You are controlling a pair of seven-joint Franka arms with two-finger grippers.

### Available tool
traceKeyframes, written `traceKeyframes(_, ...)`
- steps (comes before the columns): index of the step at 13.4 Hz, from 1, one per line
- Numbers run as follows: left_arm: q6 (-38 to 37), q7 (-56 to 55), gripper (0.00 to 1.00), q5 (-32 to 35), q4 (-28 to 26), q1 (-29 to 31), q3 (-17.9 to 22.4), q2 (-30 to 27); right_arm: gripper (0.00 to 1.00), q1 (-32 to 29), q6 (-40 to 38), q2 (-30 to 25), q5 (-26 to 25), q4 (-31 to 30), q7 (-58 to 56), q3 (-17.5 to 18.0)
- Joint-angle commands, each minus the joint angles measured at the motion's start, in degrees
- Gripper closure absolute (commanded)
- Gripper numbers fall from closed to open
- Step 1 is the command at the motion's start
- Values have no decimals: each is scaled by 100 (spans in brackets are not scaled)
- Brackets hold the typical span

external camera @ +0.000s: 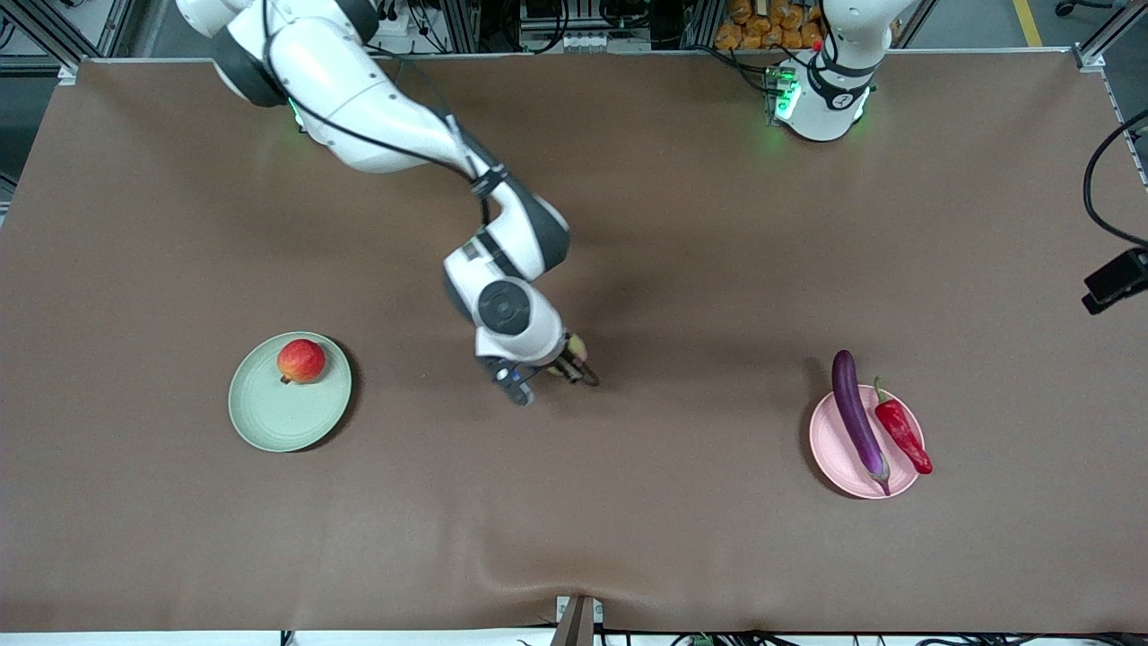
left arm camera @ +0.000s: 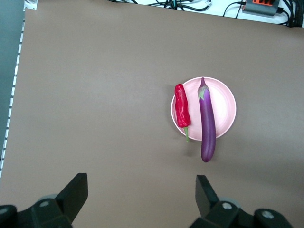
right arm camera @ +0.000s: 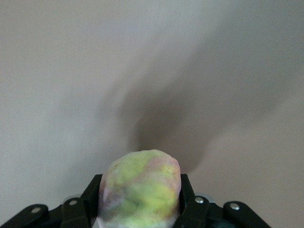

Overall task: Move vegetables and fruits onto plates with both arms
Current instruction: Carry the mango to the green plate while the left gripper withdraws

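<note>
My right gripper [external camera: 567, 363] is over the middle of the table, shut on the yellow-green, pink-tinged fruit [right arm camera: 141, 188], which peeks out beside the wrist in the front view [external camera: 577, 345]. The red fruit [external camera: 301, 361] lies on the pale green plate [external camera: 269, 417] toward the right arm's end. The purple eggplant [external camera: 857, 419] and the red chili pepper [external camera: 904, 433] lie on the pale pink plate [external camera: 830, 449] toward the left arm's end. My left gripper [left arm camera: 141, 190] is open and empty, high above the table, with the pink plate [left arm camera: 223, 102] in its view.
A brown cloth covers the whole table [external camera: 682, 224]. The black part and cable at the right edge of the front view belong to my left arm's hand, held above the table. The left arm's base [external camera: 825, 94] shows at the top; its hand is partly in the front view.
</note>
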Motion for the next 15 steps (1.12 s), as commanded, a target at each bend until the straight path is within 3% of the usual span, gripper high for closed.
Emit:
traceKeyframes(1,-83,156,0,-487,-87,-13,41,-223,100,-816,-917,-181,-35,298,-1190,140)
traceKeyframes(2,-91,164,0,-646,-130,-222,320,-345,100,-1106,-1163,-190,-44,352,-1674,114)
traceKeyframes(4,-109,217,0,-963,-681,-1536,1731,-792,100,-1643,-1341,-347,-62,344,-2649,61)
traceKeyframes(5,-100,217,0,-1078,-832,-2004,2225,-908,100,-1880,-1350,-400,-97,335,-3089,61)
traceKeyframes(7,-170,217,0,-1061,-799,-3067,3341,-909,100,-2302,-1569,-462,-254,291,-3898,61)
traceKeyframes(11,-443,130,0,-1035,-781,-3168,3364,-953,100,-2743,-1658,-462,-764,-50,-4622,61)
traceKeyframes(15,-460,120,0,-1035,-772,-3160,3285,-953,100,-3244,-1353,-462,-713,-524,-5422,96)
